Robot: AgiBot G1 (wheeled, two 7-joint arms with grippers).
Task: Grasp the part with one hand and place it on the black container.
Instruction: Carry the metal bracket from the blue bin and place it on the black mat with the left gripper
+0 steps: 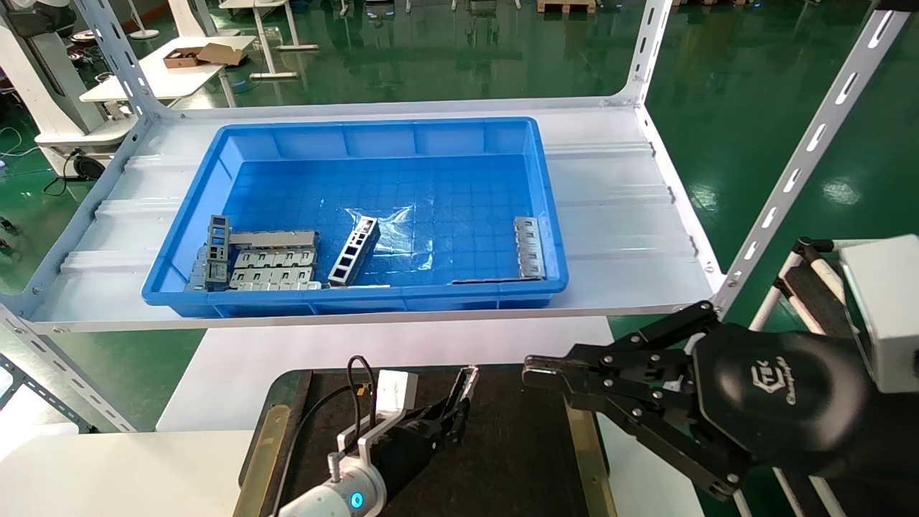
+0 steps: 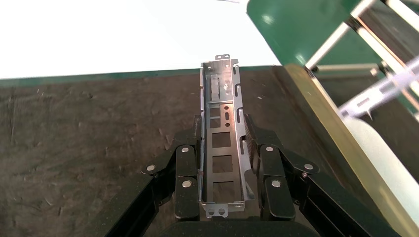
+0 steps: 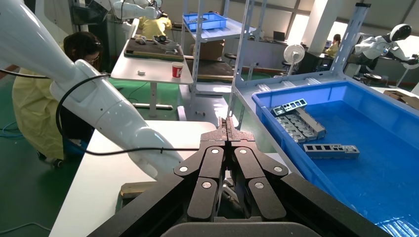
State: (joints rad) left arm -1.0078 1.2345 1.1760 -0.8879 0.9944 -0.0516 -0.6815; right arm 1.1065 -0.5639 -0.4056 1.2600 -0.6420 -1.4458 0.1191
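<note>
The part (image 2: 221,143), a narrow silvery trough with small cutouts along its sides, sits lengthwise between the fingers (image 2: 185,170) of the left gripper (image 1: 459,402), clamped on both long sides. In the left wrist view its far end projects beyond the fingertips and lies over the dark felt-like surface of the black container (image 2: 74,148), near the edge that meets the white table (image 1: 237,366). Whether the part is touching the felt or hanging just above it cannot be told from these views.

Finding on progress: the pick-up is done, and the carry has brought the part over the container. What remains, in my judgement, is the set-down and release, followed by the arm's retreat (the part cannot be counted as placed while the fingers grip it).

The brass-coloured strip (image 2: 341,148) along the container's side runs just beside the left gripper; the part is inboard of it, so the drop point looks acceptable.

The right gripper (image 1: 553,384) is parked over the container's right edge, closed with nothing between its fingertips, taking no part.

Behind, on the white shelf (image 1: 617,215), the blue bin (image 1: 373,143) holds several other grey metal pieces (image 1: 273,262), which appear untouched.
</note>
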